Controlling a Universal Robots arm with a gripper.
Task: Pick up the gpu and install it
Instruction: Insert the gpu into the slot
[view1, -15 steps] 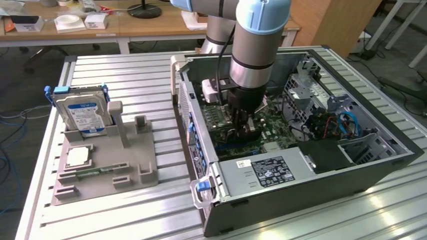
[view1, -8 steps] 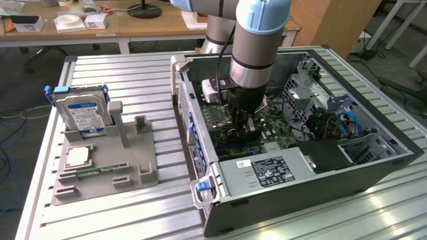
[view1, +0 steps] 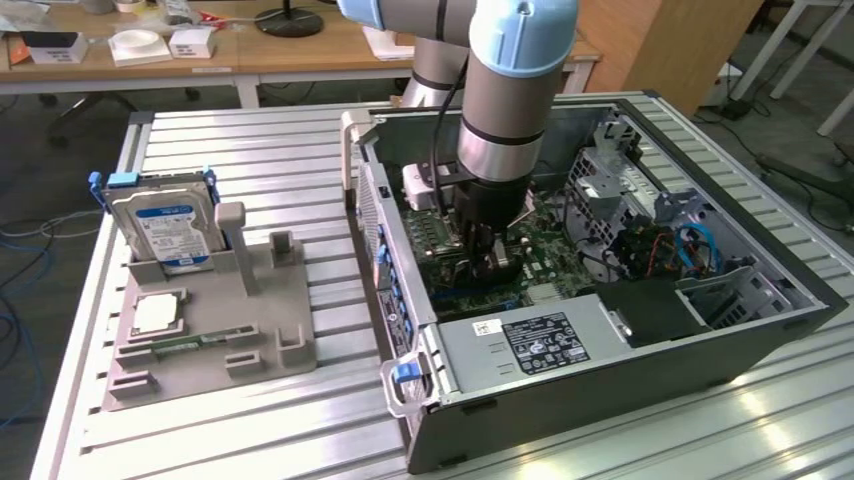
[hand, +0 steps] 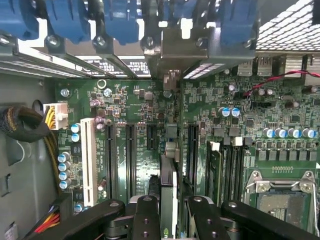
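Exterior view: a Universal Robots arm reaches down from the top centre of the frame into an open computer case at centre right, its gripper low over the green motherboard. In the left of the frame a grey fixture tray holds an upright hard drive and a small square processor chip. In the wrist view the black fingers at the bottom centre are clenched on the gpu, seen edge-on as a thin upright card between them, standing over the row of black expansion slots. The pick-up looks done and the install step is in hand. Seating the card calls for its edge to line up with one slot and its bracket end with the rear openings at upper centre.
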